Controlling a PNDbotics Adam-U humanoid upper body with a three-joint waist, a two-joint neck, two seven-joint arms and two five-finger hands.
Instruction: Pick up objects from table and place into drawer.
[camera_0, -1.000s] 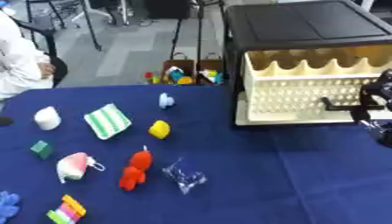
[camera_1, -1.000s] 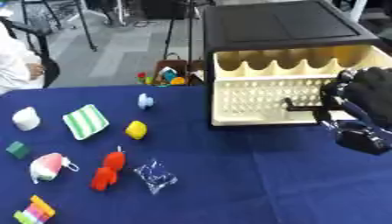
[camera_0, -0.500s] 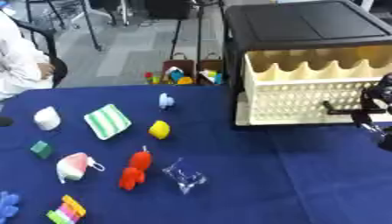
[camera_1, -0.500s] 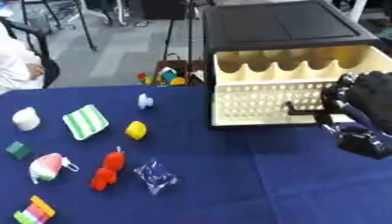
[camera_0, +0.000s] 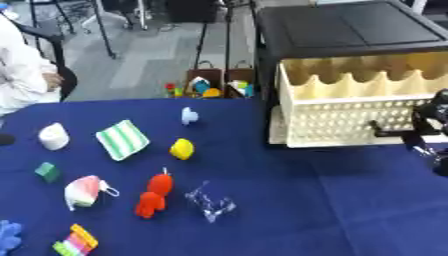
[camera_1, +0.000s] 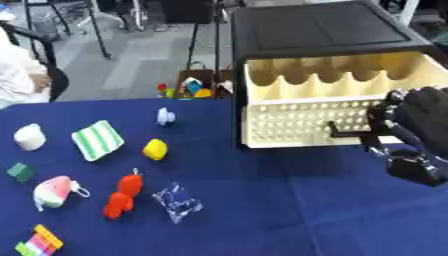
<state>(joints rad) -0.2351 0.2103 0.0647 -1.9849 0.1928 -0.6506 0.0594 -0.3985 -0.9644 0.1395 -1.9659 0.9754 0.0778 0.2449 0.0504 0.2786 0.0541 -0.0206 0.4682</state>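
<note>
Right eye view: small objects lie on the blue table (camera_1: 262, 210) at 9 o'clock, and the cream drawer (camera_1: 337, 107) stands pulled out at 2 o'clock.
From left: a green block (camera_1: 19, 172), a white object, a pink and white object (camera_1: 54, 191), a striped green cloth, a red toy (camera_1: 122, 196), a yellow object (camera_1: 155, 149), a clear wrapper (camera_1: 178, 201). At 3 o'clock the right hand (camera_1: 418, 134) has its fingers curled round the drawer's dark handle (camera_1: 346, 133).
</note>
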